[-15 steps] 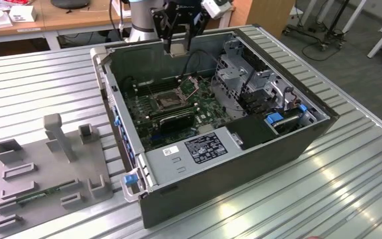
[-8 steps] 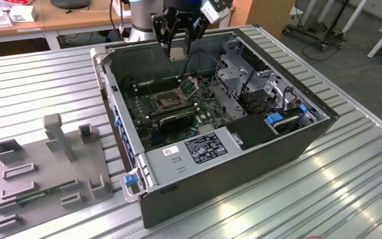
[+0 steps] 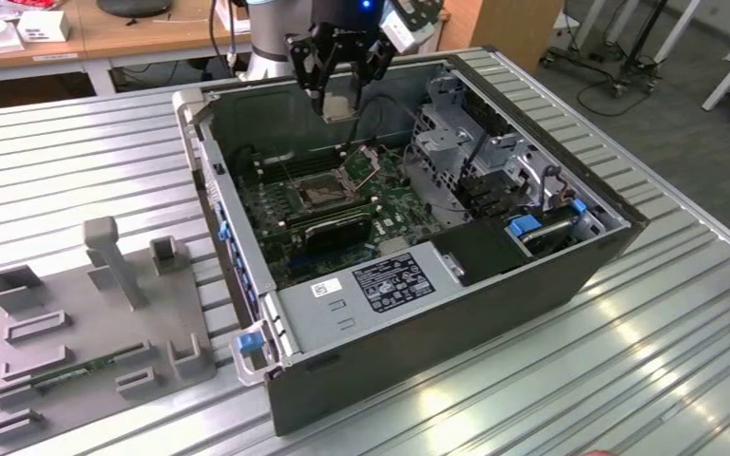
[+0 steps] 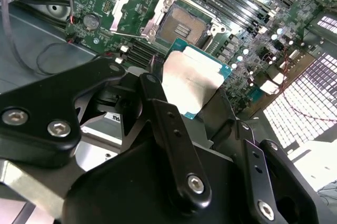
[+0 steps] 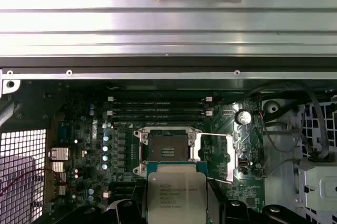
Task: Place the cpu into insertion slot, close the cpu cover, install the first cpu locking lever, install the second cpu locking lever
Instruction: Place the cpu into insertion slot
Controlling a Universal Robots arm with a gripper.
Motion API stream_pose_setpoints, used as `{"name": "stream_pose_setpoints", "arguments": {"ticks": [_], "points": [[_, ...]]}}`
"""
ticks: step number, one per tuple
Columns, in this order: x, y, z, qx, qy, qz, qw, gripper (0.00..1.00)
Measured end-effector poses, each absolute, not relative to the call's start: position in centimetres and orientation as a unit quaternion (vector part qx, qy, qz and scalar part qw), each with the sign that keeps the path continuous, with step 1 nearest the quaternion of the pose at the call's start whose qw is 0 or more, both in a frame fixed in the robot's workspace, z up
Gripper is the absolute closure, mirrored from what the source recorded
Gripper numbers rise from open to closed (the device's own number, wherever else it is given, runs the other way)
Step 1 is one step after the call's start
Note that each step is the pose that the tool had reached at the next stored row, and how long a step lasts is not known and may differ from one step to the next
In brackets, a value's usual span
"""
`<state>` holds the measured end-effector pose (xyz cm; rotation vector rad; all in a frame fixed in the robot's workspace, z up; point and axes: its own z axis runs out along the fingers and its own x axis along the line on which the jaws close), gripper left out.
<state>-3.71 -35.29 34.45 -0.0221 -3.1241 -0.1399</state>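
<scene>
Gripper hangs over the far side of the open computer case. Its two black fingers pinch the cpu by opposite edges, so the chip is up in the air, well apart from the board below.

Writing: the cpu's silvery face carries several lines of fine dark print in the first wrist view (too small to make out). One white printed label sits on the grey power-supply box at the near end of the case.

Counts:
- One cpu, green-edged in the second wrist view
- One insertion slot, dark centre bare, nothing seated in it; also seen at and
- One cpu cover, swung open and lying beside the slot on the green motherboard; in the exterior view it stands tilted up
- Four long black memory slots, side by side, near the socket

Case lies on a slatted metal table. On the exterior view's left, one grey fixture tray with one green memory stick lying in it. One blue latch at the case's near corner
</scene>
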Motion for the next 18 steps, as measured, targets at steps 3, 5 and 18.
{"name": "stream_pose_setpoints", "arguments": {"ticks": [3, 5, 18], "points": [[-3.72, -35.28, 34.43, -0.007, -0.999, -0.045, 0.007, 0.46], [-3.73, -35.28, 34.39, -0.007, -0.999, -0.045, 0.007, 0.46], [-3.72, -35.28, 33.86, -0.007, -0.999, -0.045, 0.007, 0.46]]}}
